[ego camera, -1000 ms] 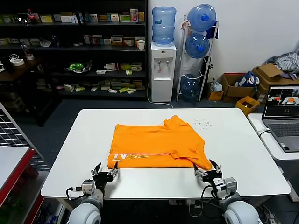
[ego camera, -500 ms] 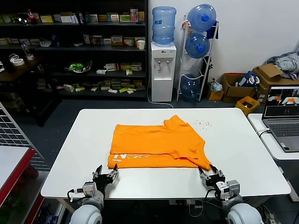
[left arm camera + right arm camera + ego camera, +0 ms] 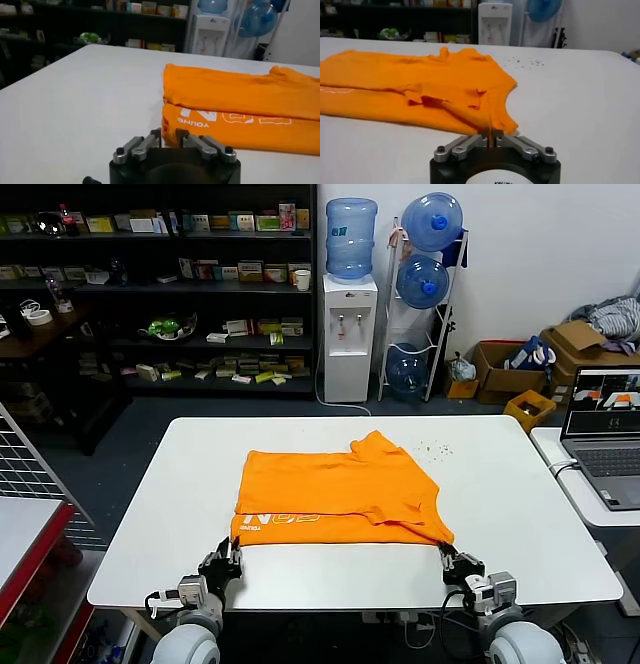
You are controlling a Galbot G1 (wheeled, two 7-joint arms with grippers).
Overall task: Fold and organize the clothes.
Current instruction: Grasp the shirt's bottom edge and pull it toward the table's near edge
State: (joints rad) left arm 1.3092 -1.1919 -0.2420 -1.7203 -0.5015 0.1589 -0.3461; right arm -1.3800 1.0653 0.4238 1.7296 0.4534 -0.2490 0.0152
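1. The orange T-shirt lies partly folded in the middle of the white desk, its white lettering along the near hem.
2. The left gripper sits at the T-shirt's near left corner, fingers narrowed to a slim gap with the hem corner just ahead of them; whether cloth is caught cannot be told.
3. The right gripper is at the T-shirt's near right corner, closed on a tip of orange fabric.
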